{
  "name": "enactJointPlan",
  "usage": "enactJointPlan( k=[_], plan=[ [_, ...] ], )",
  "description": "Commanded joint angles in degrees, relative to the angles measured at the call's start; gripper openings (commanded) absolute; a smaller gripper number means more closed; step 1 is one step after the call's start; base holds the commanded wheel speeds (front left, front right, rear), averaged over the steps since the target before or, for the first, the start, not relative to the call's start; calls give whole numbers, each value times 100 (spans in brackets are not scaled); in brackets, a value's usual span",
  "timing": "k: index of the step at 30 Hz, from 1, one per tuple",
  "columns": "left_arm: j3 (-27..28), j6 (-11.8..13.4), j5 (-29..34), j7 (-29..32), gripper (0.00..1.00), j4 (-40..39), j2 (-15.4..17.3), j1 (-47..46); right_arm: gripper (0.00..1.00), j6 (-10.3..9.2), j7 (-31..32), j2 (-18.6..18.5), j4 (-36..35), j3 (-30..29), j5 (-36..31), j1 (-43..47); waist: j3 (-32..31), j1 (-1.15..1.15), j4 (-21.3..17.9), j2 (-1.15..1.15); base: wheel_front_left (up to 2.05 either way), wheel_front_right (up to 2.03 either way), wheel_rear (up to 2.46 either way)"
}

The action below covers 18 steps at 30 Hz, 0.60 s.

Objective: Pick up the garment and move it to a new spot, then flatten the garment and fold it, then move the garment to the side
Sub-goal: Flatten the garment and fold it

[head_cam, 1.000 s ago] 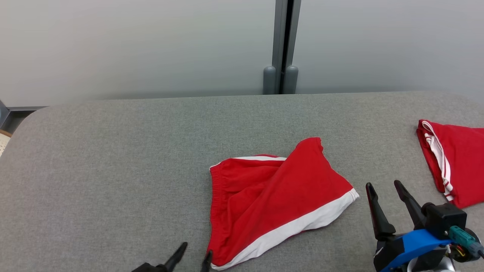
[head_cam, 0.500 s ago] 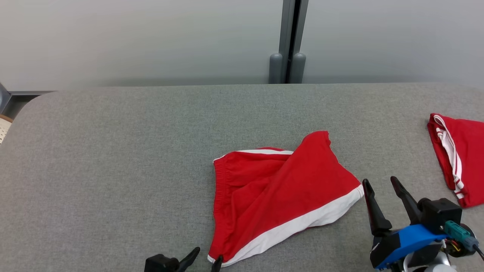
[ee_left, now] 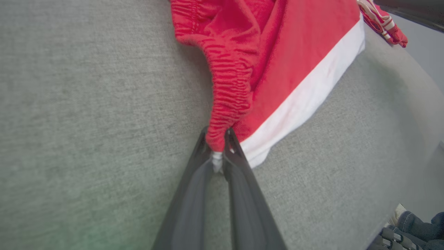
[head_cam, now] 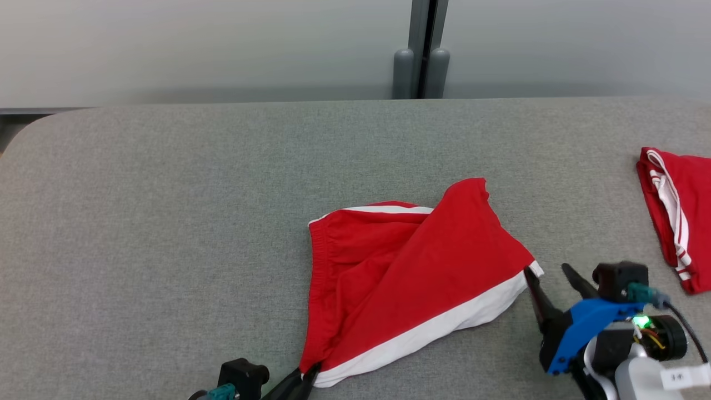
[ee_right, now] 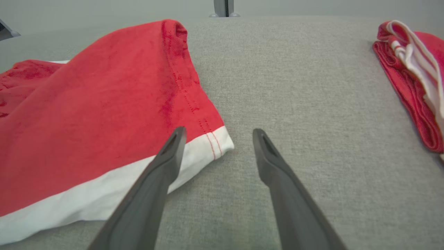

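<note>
So, compared with a second earlier, the big change was on the left side: the left gripper (head_cam: pixel 307 376) had its fingers spread just beside the near corner of the garment (head_cam: pixel 422 266) back then, and now they were pinched together on that corner. The left wrist view showed it clearly, with the end of the gathered waistband (ee_left: pixel 229 86) squeezed between the two dark tips. The right gripper (head_cam: pixel 545 268) was spread wide with nothing in it, but it had crept in. Before, it sat a bit off from the white hem band (head_cam: pixel 444 328), and now its one finger overlapped the hem's far-right corner while the other hung over bare grey table (head_cam: pixel 166 222). Whether that finger actually touched the cloth, I couldn't tell. The whole head view had also slid, so that was the camera moving, not the stuff on the table. The garment itself, red with white trim, lay rumpled in the middle of the table toward the near edge. A second red garment (head_cam: pixel 675 211) sat well apart at the right edge. As for writing, there was a little white tag (head_cam: pixel 677 378) on the right wrist, too small to read, plus a green light (head_cam: pixel 641 321) glowing on that arm.
</note>
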Motion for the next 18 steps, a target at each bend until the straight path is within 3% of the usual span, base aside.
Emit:
enactJointPlan(
  k=[1,14,15,17,18],
  plan=[
    [-51,-3,-47,-43,0,43,40,-159,100,1,237,-25,202,-151,-53,-276,81,0,46,0,0,0,0],
    [-141,8,-217,-299,0,280,-54,-547,100,2,891,4,1315,-189,-3,-945,295,0,231,0,0,0,0],
    [-149,8,-228,-310,0,294,-71,-564,94,2,889,11,1315,-186,-2,-912,295,0,234,0,0,0,0],
    [-164,8,-241,-334,0,319,-91,-588,63,2,887,29,1275,-133,53,-817,293,0,226,0,0,0,0],
    [-168,7,-256,-355,0,331,-96,-596,41,2,901,35,1254,-107,75,-766,290,0,214,0,0,0,0]
  ],
)
